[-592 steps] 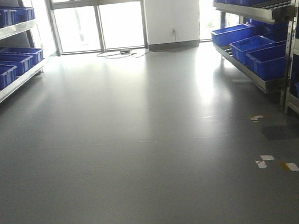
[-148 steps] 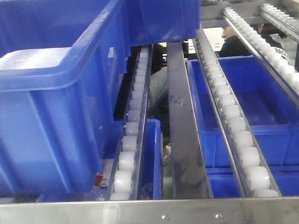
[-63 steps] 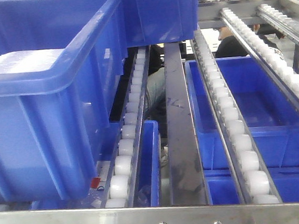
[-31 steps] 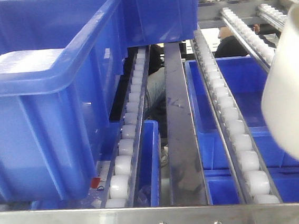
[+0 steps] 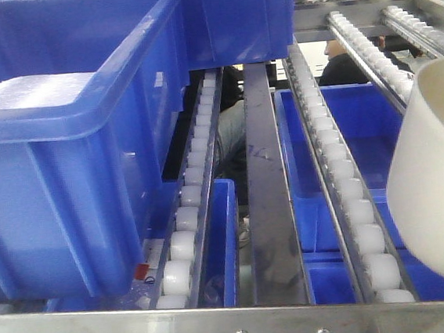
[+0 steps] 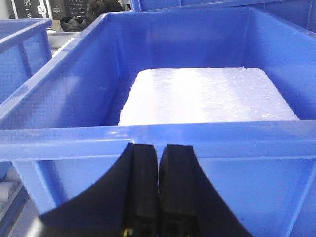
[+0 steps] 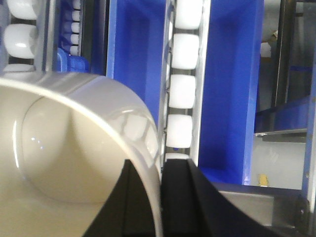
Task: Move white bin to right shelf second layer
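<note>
The right pincer (image 7: 160, 197) is clamping the rim of the glossy cream-white plastic bin (image 5: 436, 185), holding it just above the steel shelf's white roller lane (image 5: 341, 178), while the left pincer (image 6: 158, 187) is sitting closed

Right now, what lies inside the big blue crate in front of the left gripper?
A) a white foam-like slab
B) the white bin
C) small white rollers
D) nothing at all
A: in the left wrist view, the blue crate holds a flat white slab on its floor, just beyond the closed left gripper.
</note>
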Robot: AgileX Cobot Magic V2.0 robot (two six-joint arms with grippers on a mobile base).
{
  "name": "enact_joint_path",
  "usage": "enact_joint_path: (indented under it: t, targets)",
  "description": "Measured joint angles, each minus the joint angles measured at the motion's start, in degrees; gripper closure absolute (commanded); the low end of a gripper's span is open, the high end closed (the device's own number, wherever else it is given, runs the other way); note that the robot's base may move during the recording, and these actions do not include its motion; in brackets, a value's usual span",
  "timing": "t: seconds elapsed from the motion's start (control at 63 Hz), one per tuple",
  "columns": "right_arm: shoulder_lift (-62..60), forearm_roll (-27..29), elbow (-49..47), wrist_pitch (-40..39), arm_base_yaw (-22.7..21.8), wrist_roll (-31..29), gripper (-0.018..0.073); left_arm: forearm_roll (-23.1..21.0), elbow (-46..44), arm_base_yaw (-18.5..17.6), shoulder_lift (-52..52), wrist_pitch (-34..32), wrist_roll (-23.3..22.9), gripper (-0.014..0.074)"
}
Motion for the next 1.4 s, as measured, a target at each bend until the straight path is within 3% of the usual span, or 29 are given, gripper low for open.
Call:
enact_joint_path:
  t: [1.397]
  targets:
    - [1.9, -1.0, 4.7, -6.4, -1.1, 0.1, 0.0482, 0.0, 0.0, 0.0, 0.0, 0.0, 0.0, 0.0512]
